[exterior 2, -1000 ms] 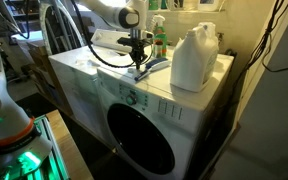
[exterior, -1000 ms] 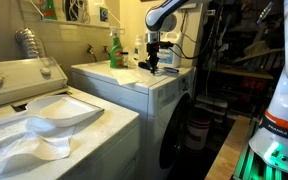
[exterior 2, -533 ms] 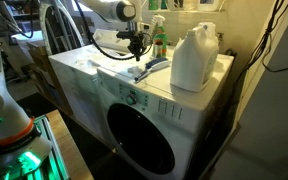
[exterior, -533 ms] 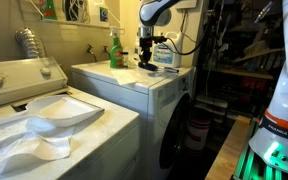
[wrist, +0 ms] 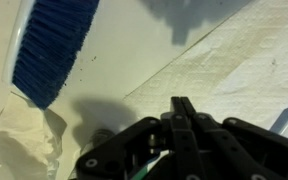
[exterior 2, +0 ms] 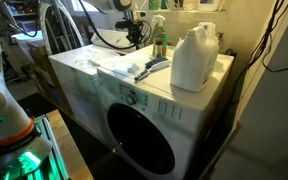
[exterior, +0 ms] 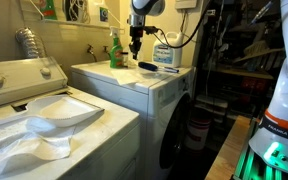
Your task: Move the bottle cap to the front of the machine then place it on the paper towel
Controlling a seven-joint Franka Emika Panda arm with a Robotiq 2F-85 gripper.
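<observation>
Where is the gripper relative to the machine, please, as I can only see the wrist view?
Observer: The gripper hangs above the machine's flat top, towards its back, not touching the surface.
Operator: Thank you. What stands close to it there?
Observer: A green bottle stands upright beside it, at the back of the top.
Operator: Is anything tall elsewhere on the top?
Observer: Yes, a large white jug stands near one corner, beyond the brush.

Machine top (exterior 2: 79, 62): white jug (exterior 2: 194, 58), paper towel (wrist: 234, 60), blue brush (wrist: 52, 45).
</observation>
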